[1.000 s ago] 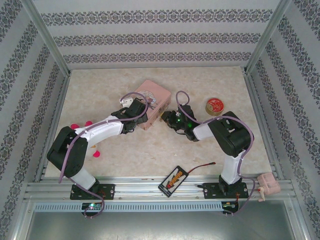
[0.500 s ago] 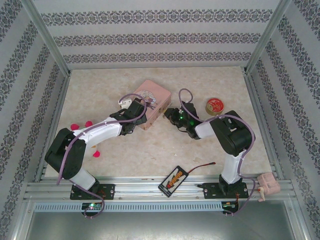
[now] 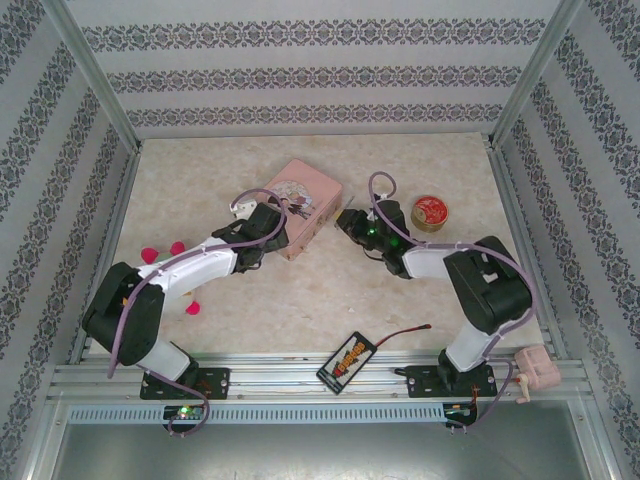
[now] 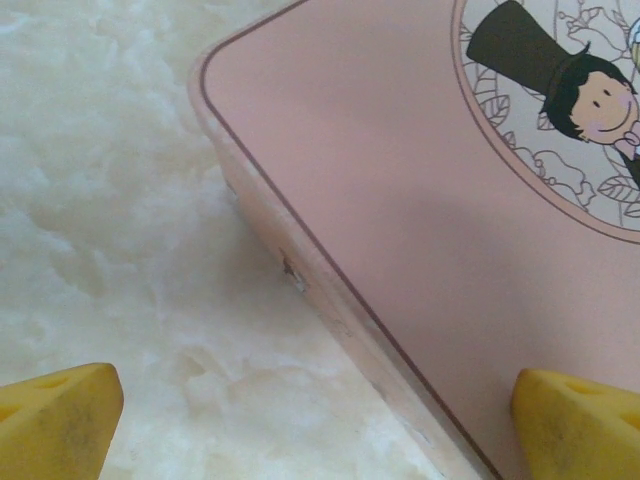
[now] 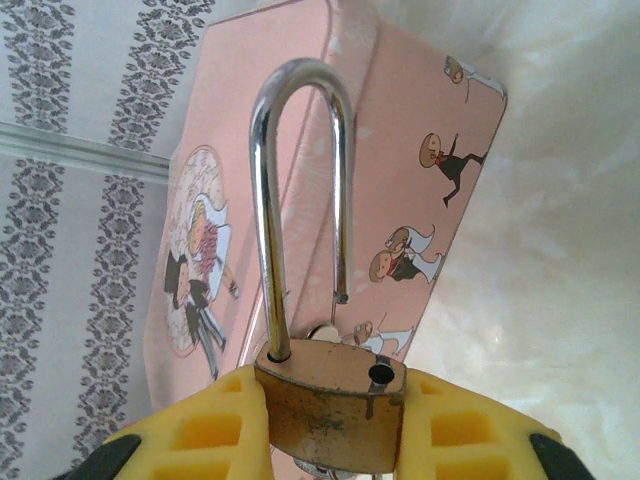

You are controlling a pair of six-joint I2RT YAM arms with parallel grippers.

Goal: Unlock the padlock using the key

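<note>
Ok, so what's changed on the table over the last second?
The right pincer, shut on the padlock, moved away from its base toward the far wall, its elbow swinging right. The left pincer, open, stayed over the corner of the pink tin while its elbow shifted left. The pink tin and the red-lidded tin stayed put.

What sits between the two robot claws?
The pink tin, in the top view: left gripper open over its corner, right gripper holding the padlock beside it.
</note>
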